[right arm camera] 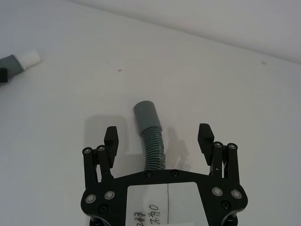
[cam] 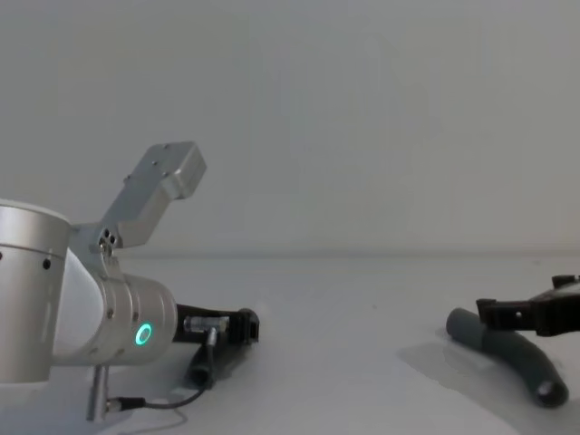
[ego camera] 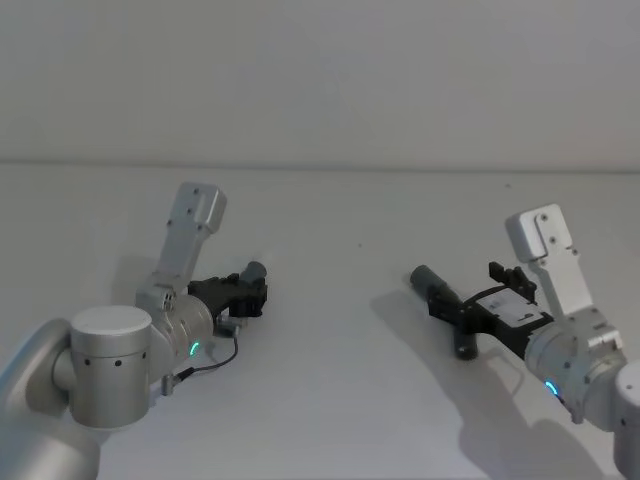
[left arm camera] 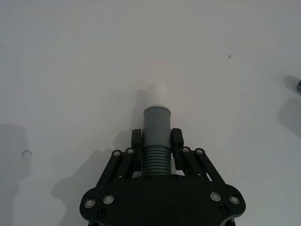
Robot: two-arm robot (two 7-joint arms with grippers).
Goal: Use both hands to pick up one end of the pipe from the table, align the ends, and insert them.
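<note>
Black left gripper (left arm camera: 156, 141), left on matte white-grey table (ego camera: 330, 400), clamps short ribbed grey white-tipped hose (left arm camera: 156, 123). Black right gripper (right arm camera: 158, 133), table's right, spread wide astride longer curved ribbed grey hose (right arm camera: 148, 117).

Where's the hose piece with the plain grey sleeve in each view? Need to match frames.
Head: sleeve hose piece, right of centre on the table.
Left wrist: a dark shape at the picture's right edge; cannot tell if that is it.
Right wrist: piece at centre, between open fingers.
Chest: piece lower right, on the table.
Landmark: the right gripper straddling it.
</note>
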